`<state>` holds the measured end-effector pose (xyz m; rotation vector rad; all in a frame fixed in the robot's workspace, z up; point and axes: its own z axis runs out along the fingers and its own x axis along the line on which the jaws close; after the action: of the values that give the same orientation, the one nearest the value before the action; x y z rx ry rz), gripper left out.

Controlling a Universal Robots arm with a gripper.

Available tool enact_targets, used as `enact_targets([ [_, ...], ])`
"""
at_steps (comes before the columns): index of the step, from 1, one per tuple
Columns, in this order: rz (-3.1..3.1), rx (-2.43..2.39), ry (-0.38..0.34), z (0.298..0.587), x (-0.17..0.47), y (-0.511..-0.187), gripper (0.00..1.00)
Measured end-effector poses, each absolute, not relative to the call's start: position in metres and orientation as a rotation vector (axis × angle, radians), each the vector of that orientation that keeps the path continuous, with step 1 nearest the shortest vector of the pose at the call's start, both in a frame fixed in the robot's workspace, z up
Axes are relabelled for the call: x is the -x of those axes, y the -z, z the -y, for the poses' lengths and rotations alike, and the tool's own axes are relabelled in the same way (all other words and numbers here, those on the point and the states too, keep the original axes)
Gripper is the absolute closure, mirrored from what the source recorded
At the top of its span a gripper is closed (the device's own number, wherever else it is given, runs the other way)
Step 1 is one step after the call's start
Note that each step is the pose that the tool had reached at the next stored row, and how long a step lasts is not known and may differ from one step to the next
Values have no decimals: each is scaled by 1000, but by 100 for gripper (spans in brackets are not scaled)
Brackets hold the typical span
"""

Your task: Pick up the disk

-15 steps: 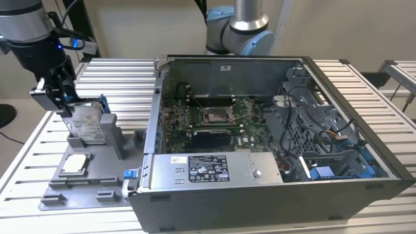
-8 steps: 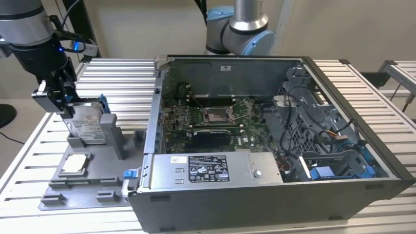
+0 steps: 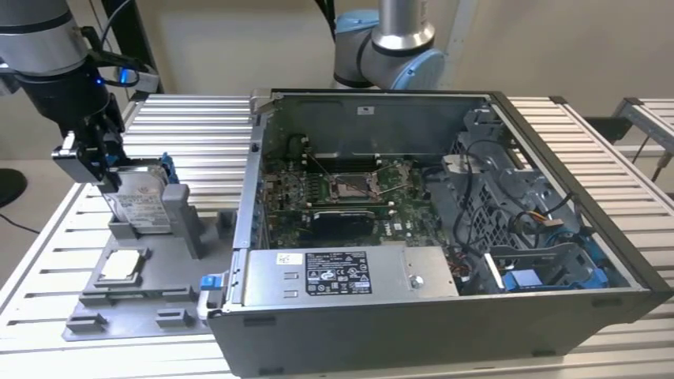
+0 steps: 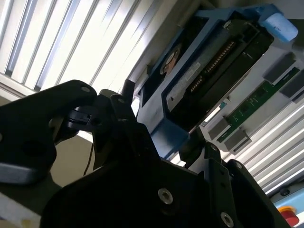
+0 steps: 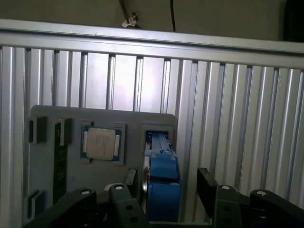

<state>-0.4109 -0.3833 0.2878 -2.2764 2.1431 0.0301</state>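
My end effector (image 3: 102,167) hangs over the exterior view's left part of the table (image 3: 189,126), down at the top of the disk (image 3: 142,197). The disk stands on edge in a slot of the grey tray (image 3: 132,312).

The exterior view gives me the wider setting. The open computer case (image 3: 421,245) sits just beside the tray on the exterior view's right, and a second arm (image 3: 390,43) rises behind the case.

The first wrist view looks straight down and tells me about the grip. My end effector (image 5: 166,178) is spread apart and straddles the disk (image 5: 161,190). One finger (image 5: 125,199) is close against one side of it. The other finger (image 5: 208,183) stands off the blue bracket, with table slats showing in the gap. The square chip (image 5: 101,144) lies flat in its recess just beside the disk.

The second wrist view shows the disk's (image 4: 209,71) dark face with rows of contacts, framed in blue.
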Motion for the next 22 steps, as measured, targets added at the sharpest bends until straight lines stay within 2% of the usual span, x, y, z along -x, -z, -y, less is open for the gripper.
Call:
enact_targets([
  [5,-2143,2276,-30,383,411,-288,0],
  [6,-2143,2276,-30,383,411,-288,100],
  [22,-2135,2268,-47,386,411,-287,100],
])
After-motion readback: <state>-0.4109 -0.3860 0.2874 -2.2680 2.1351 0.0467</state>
